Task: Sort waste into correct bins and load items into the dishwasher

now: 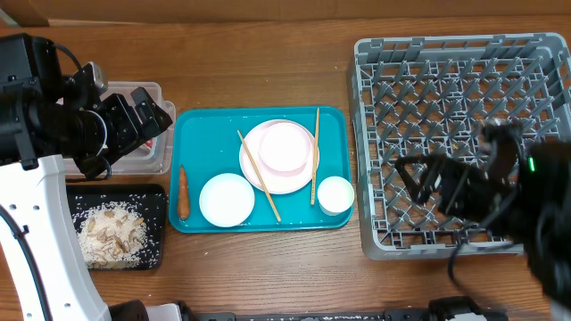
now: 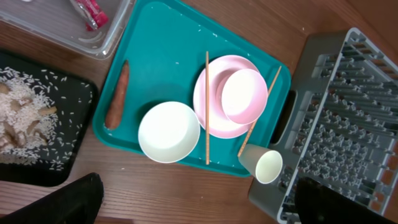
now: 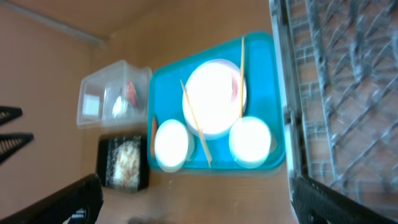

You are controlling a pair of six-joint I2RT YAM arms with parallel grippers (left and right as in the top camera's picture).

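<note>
Both sets of jaws gaping wide rn. Clear tub (image 1: 152,162) sits right under the left gripper (image 1: 153,111), dish rack (image 1: 446,80) under the right gripper (image 1: 412,181).

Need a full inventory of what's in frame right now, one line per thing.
table: 1, wooden, under everything
teal tray: 1, teal, centre
plate: 1, pink, on teal tray
bowls: 2, whitish, one on teal tray, one on plate
cup: 1, white, tray corner by rack
chopsticks: 2, wooden, across plate edges
carrot: 1, orange, tray's left edge
tub: 1, clear, left of teal tray
wrapper: 1, red, in tub
black tray: 1, black, beside tub
scraps: pile, pale, in black tray
rack: 1, grey, right of teal tray
left gripper: black, open, over tub
right gripper: black, open, over rack
</note>
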